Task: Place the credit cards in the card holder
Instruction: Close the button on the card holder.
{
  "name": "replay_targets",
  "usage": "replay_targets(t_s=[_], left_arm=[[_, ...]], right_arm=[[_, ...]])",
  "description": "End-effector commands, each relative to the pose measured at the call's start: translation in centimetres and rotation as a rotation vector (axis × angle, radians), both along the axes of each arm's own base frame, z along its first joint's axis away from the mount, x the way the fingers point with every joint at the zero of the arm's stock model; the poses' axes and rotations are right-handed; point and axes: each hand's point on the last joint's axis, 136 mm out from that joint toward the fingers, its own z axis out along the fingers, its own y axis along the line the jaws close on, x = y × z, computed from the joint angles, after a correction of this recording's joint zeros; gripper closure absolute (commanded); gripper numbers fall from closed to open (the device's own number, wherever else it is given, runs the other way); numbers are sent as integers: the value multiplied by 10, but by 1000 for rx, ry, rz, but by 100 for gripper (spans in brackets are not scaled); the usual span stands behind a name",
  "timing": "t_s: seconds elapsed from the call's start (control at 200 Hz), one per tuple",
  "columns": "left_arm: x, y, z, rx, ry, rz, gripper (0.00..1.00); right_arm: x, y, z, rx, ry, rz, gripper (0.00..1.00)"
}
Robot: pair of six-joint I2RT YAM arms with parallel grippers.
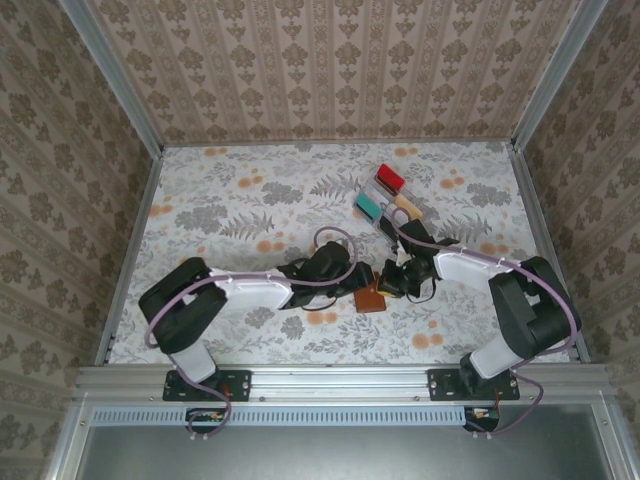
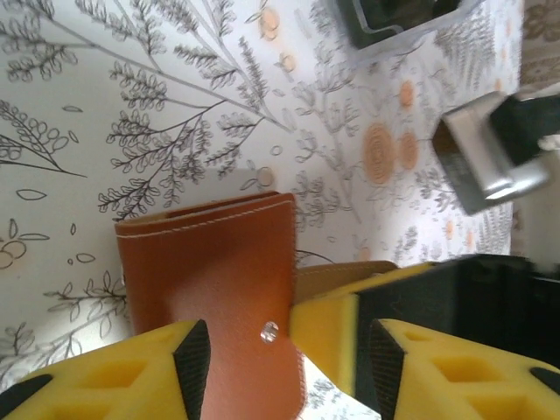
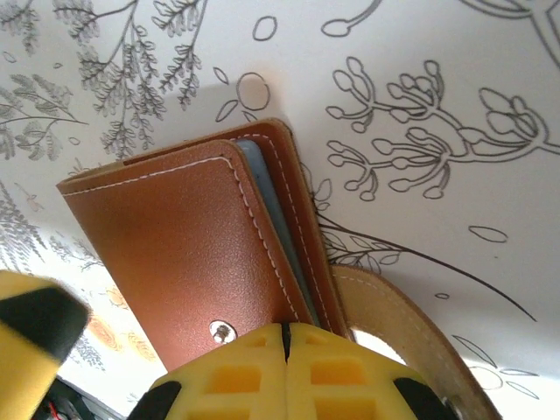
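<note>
Two grippers meet at one spot. The right gripper (image 3: 284, 350) has its jaws fully closed, tips together at the open edge of the card holder (image 3: 175, 236), just beside the snap stud (image 3: 221, 331); I cannot tell whether a leather layer is pinched. Ahead of the tips the card holder lies folded on the table (image 3: 420, 87), with a pale blue layer (image 3: 262, 201) between the covers; card or lining, unclear. The clasp strap (image 3: 394, 324) runs off to their right. The left gripper (image 2: 289, 350) is about half open and holds nothing, and the right finger sits beyond and below its tips. Risks, as I judge them: a thin-edge grip slips; the holder skids on the smooth table; lowering the left jaws bumps the right finger; the blue layer jams.
</note>
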Motion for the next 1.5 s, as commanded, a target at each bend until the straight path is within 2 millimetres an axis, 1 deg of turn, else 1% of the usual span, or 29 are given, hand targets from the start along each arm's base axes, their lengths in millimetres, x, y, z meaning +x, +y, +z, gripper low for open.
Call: replay_targets(t_s=[0.0, 0.07, 0.15, 0.21, 0.33, 0.41, 0.51, 0.59, 0.775, 0.825, 0.875, 0.94, 0.975, 0.995, 1.005, 1.02, 1.065, 1.145, 1.2, 1.27, 1.39, 1.495], left_arm=[[-3, 27, -6, 118, -17, 8, 45], [-6, 35, -15, 128, 6, 17, 45], [-10, 37, -22, 121, 30, 11, 45], [-11, 34, -25, 120, 43, -5, 46], [-13, 23, -32, 120, 63, -34, 50], [-14, 19, -37, 133, 77, -38, 54], [-15, 18, -44, 142, 91, -37, 57], [-16, 19, -49, 152, 102, -31, 62], [-20, 17, -54, 145, 110, -46, 65], [-20, 17, -57, 150, 117, -49, 66], [-21, 17, -58, 152, 120, -52, 67], [-21, 17, -59, 153, 120, -50, 67], [-21, 17, -59, 155, 120, -49, 67], [-21, 18, -59, 155, 120, -47, 67], [-21, 18, -60, 156, 120, -47, 67], [-21, 18, -59, 154, 118, -47, 67], [-20, 18, -58, 154, 115, -46, 67], [-19, 17, -57, 153, 111, -45, 67], [-19, 17, -56, 151, 109, -45, 67], [-19, 17, -56, 150, 109, -45, 67], [-18, 15, -55, 148, 106, -48, 67], [-18, 14, -53, 145, 107, -50, 67]], right_arm=[[-32, -17, -34, -105, 105, -24, 99], [-34, -11, -32, -96, 105, -27, 99], [-35, -5, -30, -81, 96, -41, 99], [-33, -5, -29, -88, 89, -50, 98], [-29, -11, -25, -129, 68, -50, 98], [-25, -8, -20, -120, 54, -41, 97], [-23, -6, -17, -113, 48, -36, 96], [-22, -6, -16, -114, 43, -33, 96], [-20, -4, -12, -103, 34, -28, 94], [-17, 0, -6, -85, 20, -20, 92], [-13, 2, 5, -74, -6, -12, 89], [-5, -1, 26, -93, -66, -1, 86], [0, -7, 37, -116, -105, 0, 84], [-2, -13, 39, -147, -93, 2, 83], [-1, -15, 46, -149, -115, 0, 82], [0, -19, 52, -163, -133, -2, 81], [4, -30, 62, -196, -162, -9, 79], [6, -45, 71, -230, -179, -18, 75], [6, -49, 71, -235, -175, -10, 71], [5, -49, 67, -231, -146, 6, 70], [-2, -43, 57, -209, -95, 51, 69], [-6, -33, 54, -157, -85, 92, 69]])
